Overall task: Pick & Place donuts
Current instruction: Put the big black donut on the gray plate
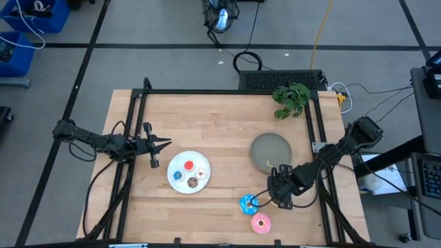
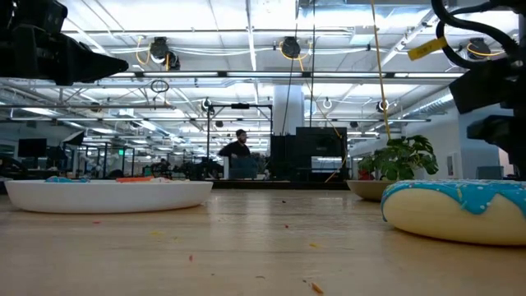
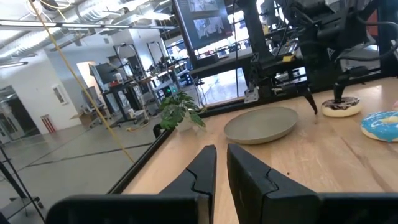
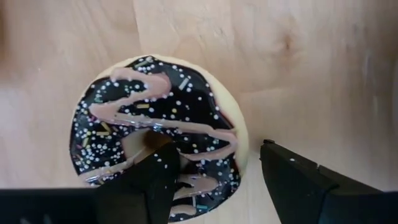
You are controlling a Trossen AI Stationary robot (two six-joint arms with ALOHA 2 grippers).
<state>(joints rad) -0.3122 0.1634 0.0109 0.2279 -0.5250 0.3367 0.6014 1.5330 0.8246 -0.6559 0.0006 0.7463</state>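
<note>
From above, we find the right gripper [image 1: 281, 187] low over the table [image 1: 227, 124], between the grey plate [image 1: 270, 151] and the blue-iced donut [image 1: 248, 204]; the pink-iced donut [image 1: 260, 222] lies just beyond. Four small donuts [image 1: 189, 173] sit on the white plate [image 1: 174, 180]. The left gripper [image 1: 163, 145] waits beside it.

At table height, we see the blue-iced donut [image 2: 457, 209] lying flat.

The left wrist view shows the left fingers [image 3: 200, 174] nearly closed, holding nothing.

In the right wrist view, the open fingers [image 4: 155, 174] straddle the chocolate donut [image 4: 155, 134], one in its hole.

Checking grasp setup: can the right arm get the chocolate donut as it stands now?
Probably yes. The right claw is open directly above the chocolate donut, one finger over the hole, the other outside the rim, so it straddles the ring. Nothing sits between them. The blue donut lies close by but apart.
</note>
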